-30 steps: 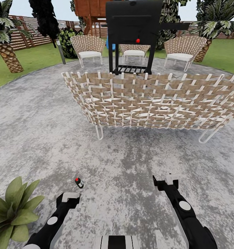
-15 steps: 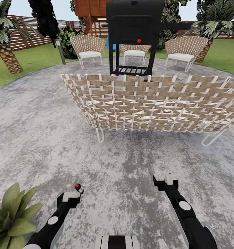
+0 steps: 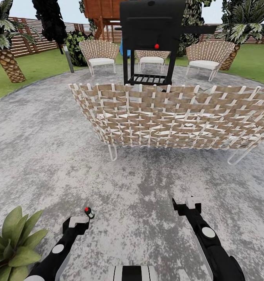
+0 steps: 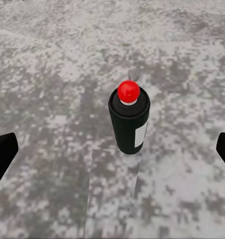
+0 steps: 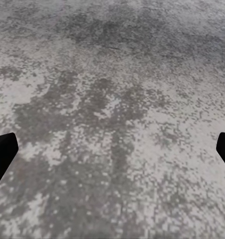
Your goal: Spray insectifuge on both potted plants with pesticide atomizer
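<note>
I am lining up my spread-fingered left gripper with the pesticide atomizer standing upright on the patio just ahead, needing to advance and close around it.

Both arms glossy black w/ white trim. Left arm, lower left of head frame: black link, round grey-white disc on its side, white angular block near the wrist. Right arm, lower right: thicker black link, same round pale disc, white block by the wrist. Trunk top at bottom centre: black/white striped. Wrist frames: black fingertips at side edges
</note>
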Robot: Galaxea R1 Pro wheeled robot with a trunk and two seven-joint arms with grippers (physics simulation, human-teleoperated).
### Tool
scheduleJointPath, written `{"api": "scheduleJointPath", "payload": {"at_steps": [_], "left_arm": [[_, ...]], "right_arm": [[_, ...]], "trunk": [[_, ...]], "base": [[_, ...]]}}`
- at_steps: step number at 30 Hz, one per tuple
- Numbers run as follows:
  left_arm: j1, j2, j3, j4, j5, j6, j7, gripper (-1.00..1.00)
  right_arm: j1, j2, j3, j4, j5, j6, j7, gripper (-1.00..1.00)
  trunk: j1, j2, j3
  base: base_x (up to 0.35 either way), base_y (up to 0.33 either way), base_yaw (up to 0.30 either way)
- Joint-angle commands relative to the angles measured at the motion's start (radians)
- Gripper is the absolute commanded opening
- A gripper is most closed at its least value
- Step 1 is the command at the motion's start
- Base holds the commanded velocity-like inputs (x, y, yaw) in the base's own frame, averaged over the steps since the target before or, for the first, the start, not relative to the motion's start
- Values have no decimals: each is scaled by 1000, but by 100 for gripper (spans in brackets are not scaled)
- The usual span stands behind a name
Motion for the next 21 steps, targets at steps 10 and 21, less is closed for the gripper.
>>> {"api": "scheduleJointPath", "payload": {"at_steps": [10, 21], "left_arm": [[-1, 1, 12, 4, -5, -77, -3, 100], [-1, 1, 13, 4, -7, -80, -2, 100]], "right_arm": [[0, 0, -2, -2, 10, 3, 6, 100], [0, 1, -2, 0, 10, 3, 6, 100]], "trunk": [[4, -3, -51], [9, -5, -110]], "base": [[0, 0, 0], [0, 0, 0]]}}
